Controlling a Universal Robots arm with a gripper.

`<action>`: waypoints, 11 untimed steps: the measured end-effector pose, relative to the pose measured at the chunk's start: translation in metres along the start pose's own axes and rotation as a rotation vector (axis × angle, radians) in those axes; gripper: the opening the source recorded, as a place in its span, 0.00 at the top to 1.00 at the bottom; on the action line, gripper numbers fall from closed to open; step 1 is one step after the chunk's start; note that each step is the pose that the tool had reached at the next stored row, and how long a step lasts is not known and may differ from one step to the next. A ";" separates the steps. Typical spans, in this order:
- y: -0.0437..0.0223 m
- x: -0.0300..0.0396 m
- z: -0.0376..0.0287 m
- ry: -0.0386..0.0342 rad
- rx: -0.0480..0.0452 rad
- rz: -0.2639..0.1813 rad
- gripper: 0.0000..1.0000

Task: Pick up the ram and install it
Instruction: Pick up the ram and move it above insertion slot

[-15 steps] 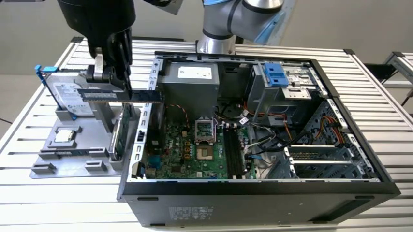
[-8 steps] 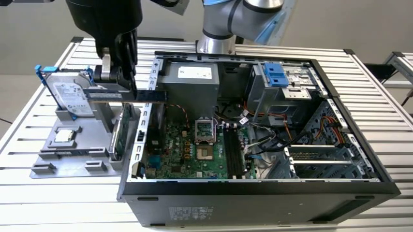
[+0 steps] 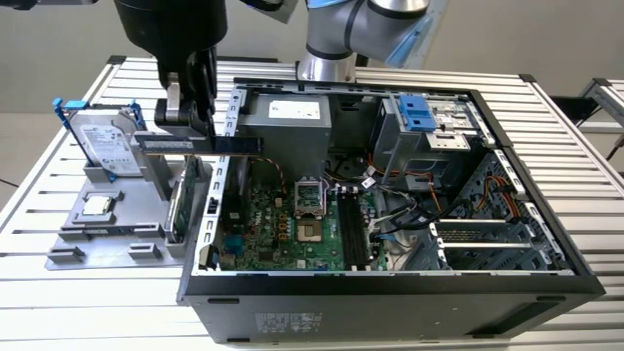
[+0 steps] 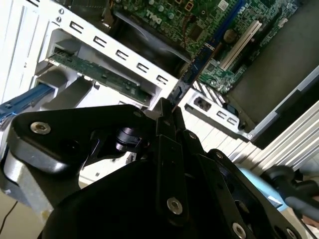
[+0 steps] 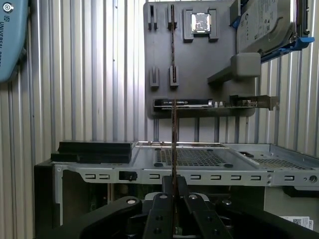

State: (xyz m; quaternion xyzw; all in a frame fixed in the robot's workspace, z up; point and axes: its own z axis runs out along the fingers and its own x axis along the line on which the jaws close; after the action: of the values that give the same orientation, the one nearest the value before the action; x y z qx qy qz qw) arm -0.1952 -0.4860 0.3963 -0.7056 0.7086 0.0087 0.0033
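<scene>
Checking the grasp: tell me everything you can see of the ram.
The ram is a long, narrow, flat dark board with a pale label. The end effector clamps it partway along, holding it level and on edge in the air above the computer case's wall on the exterior view's left. Nothing else touches it. The first wrist view sees it edge-on, the second at a slant.

A ribbed aluminium table (image 3: 575,168) stands before a plain pale wall (image 3: 527,36) under even light.

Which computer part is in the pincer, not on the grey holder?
The ram, the long narrow stick clamped in the pincer; the hard drive, expansion card and processor sit on the holder.
</scene>
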 end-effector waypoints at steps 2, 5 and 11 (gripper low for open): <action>-0.0024 0.0000 -0.0001 0.0001 -0.0001 0.000 1.00; -0.0062 0.0000 -0.0001 0.0000 0.0000 0.000 1.00; -0.0134 0.0000 -0.0001 0.0000 0.0000 0.000 1.00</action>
State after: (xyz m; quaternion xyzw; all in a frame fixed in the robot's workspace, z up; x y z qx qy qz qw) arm -0.1818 -0.4860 0.3963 -0.7056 0.7085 0.0087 0.0033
